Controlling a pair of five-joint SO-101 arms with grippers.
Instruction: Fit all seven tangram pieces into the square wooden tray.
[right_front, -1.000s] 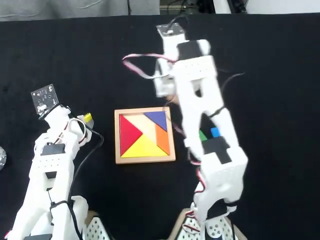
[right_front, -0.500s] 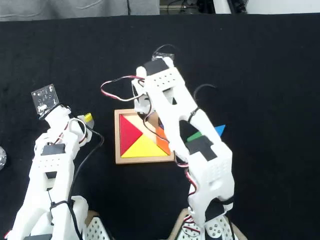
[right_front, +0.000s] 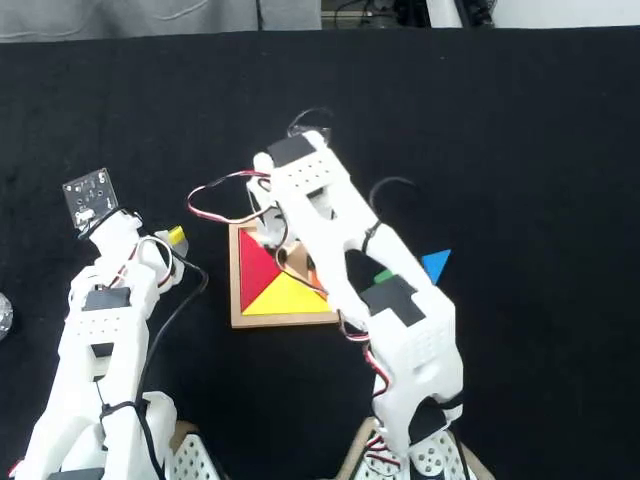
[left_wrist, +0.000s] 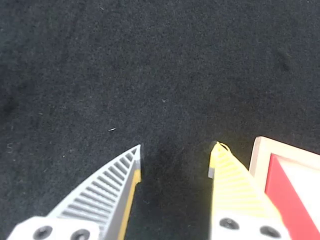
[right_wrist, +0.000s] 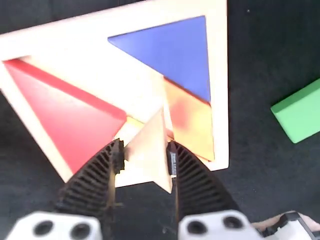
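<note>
Tray (right_wrist: 218, 75) and triangle (right_wrist: 152, 136) were smooth bare wood; the table (left_wrist: 150, 60) wore matt black cloth; the right end effector (right_wrist: 145, 153) was ribbed plastic.

Black cloth (left_wrist: 150, 60) covers the desk (right_front: 540, 130) all around the jaws. Beyond its far edge, past both jaws, sit grey fabric (right_front: 130, 15), dark cables (right_front: 400, 12) and a white surface (right_front: 570, 10).
</note>
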